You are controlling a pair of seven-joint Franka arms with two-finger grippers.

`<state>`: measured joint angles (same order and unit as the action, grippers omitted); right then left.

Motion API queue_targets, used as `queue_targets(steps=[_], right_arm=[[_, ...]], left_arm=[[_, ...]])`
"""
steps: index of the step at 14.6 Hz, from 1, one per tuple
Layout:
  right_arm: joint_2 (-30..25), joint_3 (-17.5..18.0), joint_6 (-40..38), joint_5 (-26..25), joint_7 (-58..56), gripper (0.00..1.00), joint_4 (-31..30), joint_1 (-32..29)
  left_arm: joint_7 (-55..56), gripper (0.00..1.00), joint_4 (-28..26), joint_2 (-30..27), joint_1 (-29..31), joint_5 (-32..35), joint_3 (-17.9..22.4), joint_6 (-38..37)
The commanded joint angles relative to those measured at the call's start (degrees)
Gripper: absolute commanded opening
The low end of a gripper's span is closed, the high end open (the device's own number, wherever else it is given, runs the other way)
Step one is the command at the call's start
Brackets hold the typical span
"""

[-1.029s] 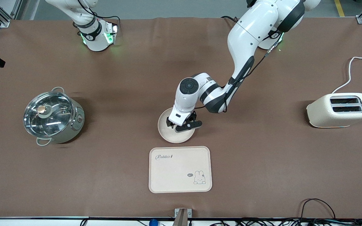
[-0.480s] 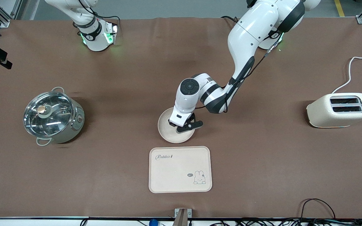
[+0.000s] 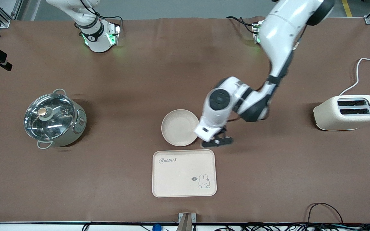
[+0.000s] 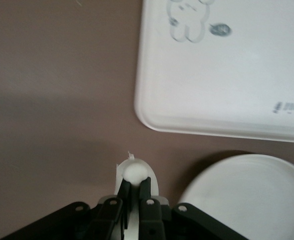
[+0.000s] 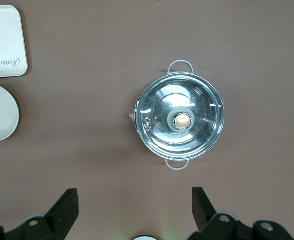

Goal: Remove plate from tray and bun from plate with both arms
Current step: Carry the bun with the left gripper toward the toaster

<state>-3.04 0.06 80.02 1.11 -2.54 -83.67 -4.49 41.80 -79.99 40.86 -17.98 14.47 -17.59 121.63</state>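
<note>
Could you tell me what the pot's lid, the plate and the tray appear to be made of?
The pot's lid: apparently clear glass with a metal rim, judging by its reflections and see-through look. The plate: matte cream, no glare, possibly plastic or fibre composite. The tray: the same matte cream look with a printed rabbit, likely similar; uncertain.

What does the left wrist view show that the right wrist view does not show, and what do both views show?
Only the left wrist view shows the left gripper, shut on the bun above the brown table, and the rabbit drawing on the tray.

Only the right wrist view shows the open right gripper high over the lidded pot.

Both views show the plate lying beside the tray, and the table.
</note>
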Motion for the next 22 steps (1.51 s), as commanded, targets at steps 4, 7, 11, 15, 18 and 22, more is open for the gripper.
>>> queue_targets(steps=[4, 7, 11, 15, 18, 22], right_arm=[[-0.6, -0.2, 0.2, -1.0, -0.3, 1.00, -0.6, 0.5], [-0.6, -0.2, 0.1, -0.9, -0.2, 1.00, -0.6, 0.5], [-0.6, -0.2, 0.1, -0.9, -0.2, 1.00, -0.6, 0.5], [-0.5, -0.2, 0.1, -0.9, -0.2, 1.00, -0.6, 0.5], [-0.5, -0.2, 0.4, -0.9, -0.2, 1.00, -0.4, 0.5], [-0.4, -0.2, 0.5, -0.8, -0.2, 1.00, -0.3, 0.4]], left_arm=[[-25.9, 0.00, -13.0, -2.6, 24.7, -0.6, -11.0, 2.7], [-37.2, 0.01, -16.2, -1.2, 30.9, -0.2, -11.0, 8.3], [-44.3, 0.47, -16.4, 1.0, 33.9, 0.0, -10.9, 11.3], [-44.3, 1.00, -16.3, 0.5, 33.7, 0.0, -11.0, 11.0], [-44.0, 1.00, -14.4, -1.2, 33.4, 0.0, -11.1, 8.4], [-44.4, 1.00, -8.0, -8.3, 33.3, 0.1, -11.4, -1.7]])
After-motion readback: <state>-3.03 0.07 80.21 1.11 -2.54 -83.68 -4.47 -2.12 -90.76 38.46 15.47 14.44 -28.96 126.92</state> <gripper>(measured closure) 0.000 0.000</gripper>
